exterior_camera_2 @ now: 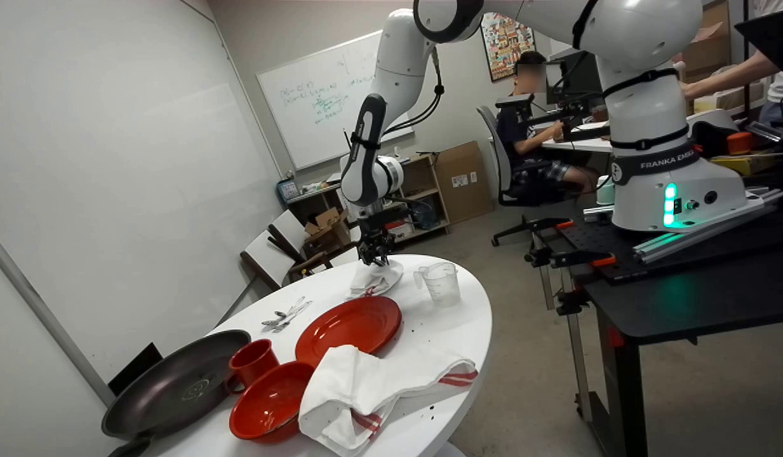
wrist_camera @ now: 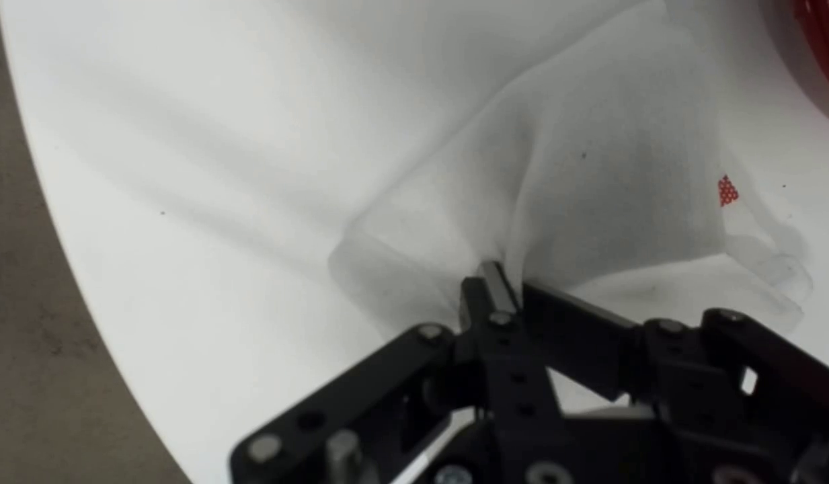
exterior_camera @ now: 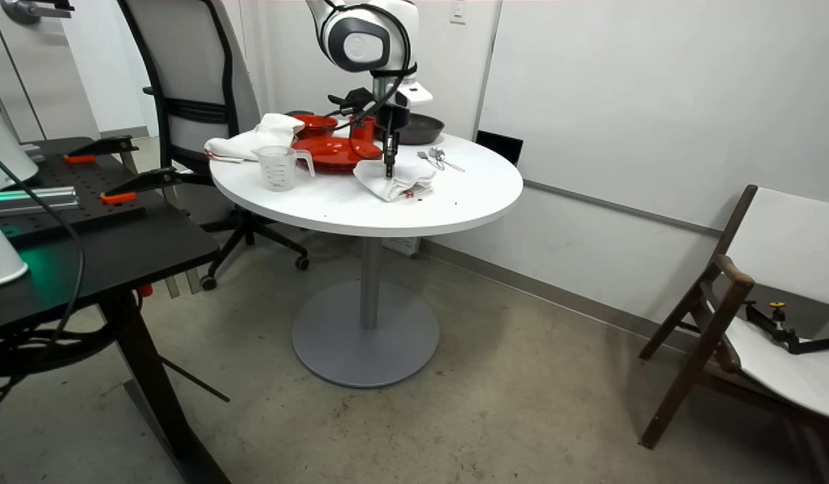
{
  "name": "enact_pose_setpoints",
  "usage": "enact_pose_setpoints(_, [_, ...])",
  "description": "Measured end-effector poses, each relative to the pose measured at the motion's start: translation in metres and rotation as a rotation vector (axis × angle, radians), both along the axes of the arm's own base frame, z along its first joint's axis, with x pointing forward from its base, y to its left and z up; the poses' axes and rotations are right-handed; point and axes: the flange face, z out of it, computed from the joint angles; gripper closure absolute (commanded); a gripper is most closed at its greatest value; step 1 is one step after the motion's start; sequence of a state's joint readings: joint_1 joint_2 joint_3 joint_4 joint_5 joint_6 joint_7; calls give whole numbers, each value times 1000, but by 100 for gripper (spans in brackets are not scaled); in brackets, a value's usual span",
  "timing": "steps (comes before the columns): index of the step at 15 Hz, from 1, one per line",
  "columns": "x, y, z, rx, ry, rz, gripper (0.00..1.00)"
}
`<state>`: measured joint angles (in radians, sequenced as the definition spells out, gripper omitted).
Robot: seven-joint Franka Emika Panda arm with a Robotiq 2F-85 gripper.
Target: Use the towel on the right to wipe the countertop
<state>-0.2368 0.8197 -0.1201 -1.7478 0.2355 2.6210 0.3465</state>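
Black gripper (wrist_camera: 511,281) points down, pinching towel (wrist_camera: 609,188)

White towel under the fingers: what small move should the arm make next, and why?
I'd probably slide the towel across the countertop toward a dark speck near its edge: the towel lies on the surface, the fingers look shut on a fold of it, and that direction leads away from the red plate.

creased white towel (wrist_camera: 609,181) on round countertop (exterior_camera: 464,191)
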Motion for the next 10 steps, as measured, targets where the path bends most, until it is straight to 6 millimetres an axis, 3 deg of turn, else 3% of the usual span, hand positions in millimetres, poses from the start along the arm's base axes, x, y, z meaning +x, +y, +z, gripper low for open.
enact_pose_setpoints(10, [-21,-13,-24,-3,64,-20,99])
